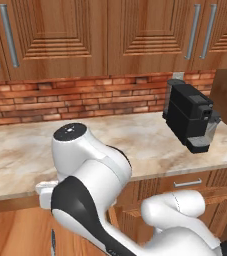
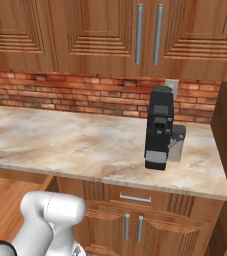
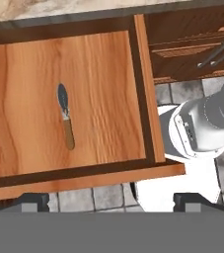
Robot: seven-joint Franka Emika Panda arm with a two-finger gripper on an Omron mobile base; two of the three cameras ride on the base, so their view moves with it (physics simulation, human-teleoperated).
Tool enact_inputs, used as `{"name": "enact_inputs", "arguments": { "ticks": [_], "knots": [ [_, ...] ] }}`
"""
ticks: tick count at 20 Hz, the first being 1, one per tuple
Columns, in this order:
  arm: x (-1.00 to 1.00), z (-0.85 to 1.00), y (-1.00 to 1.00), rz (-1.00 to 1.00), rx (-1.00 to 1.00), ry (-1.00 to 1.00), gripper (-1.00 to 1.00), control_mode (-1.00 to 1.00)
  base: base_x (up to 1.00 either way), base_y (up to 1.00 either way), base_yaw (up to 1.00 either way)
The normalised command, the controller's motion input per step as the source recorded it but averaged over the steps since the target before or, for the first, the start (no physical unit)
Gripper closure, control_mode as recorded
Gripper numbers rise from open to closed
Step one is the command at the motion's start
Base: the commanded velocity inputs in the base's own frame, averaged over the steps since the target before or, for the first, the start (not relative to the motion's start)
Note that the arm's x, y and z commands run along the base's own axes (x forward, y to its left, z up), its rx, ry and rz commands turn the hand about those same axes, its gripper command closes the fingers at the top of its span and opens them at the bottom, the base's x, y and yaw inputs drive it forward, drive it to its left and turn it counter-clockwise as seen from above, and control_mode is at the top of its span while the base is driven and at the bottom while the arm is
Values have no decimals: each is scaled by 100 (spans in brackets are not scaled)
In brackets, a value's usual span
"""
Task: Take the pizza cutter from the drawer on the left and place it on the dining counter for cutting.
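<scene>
Brick backsplash (image 1: 85, 100), marble counter (image 2: 85, 145); open drawer (image 3: 98, 74) holds pizza cutter (image 3: 65, 121).

A black coffee machine (image 2: 160, 128) stands on the marble counter (image 2: 75, 145) at three o'clock, brick backsplash (image 2: 65, 92) at twelve.

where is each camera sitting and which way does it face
Left base view: behind the arm to its left, facing forward and down at the marble counter, brick backsplash and coffee machine; the white arm rises at lower right.
Right base view: behind the arm to its right, facing the same counter and coffee machine; the arm shows at lower left.
Hand view: on the hand, looking down into the open drawer at the pizza cutter; the open gripper frames the bottom.
Both base views share counter, backsplash, coffee machine.
</scene>
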Motion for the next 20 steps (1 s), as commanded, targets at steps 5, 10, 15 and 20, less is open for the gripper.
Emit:
{"name": "enact_inputs", "arguments": {
  "ticks": [5, 10, 15, 20],
  "knots": [
    [13, -41, 16, 0, 0, 3, -100, -100, 0, 0, 0],
    [0, -41, 27, 5, 0, 3, -100, -100, 0, 0, 0],
    [0, -23, 23, 4, 0, 8, -100, -100, 0, 0, 0],
    [0, -14, 18, 4, 0, 8, -100, -100, 0, 0, 0]
  ]
}}
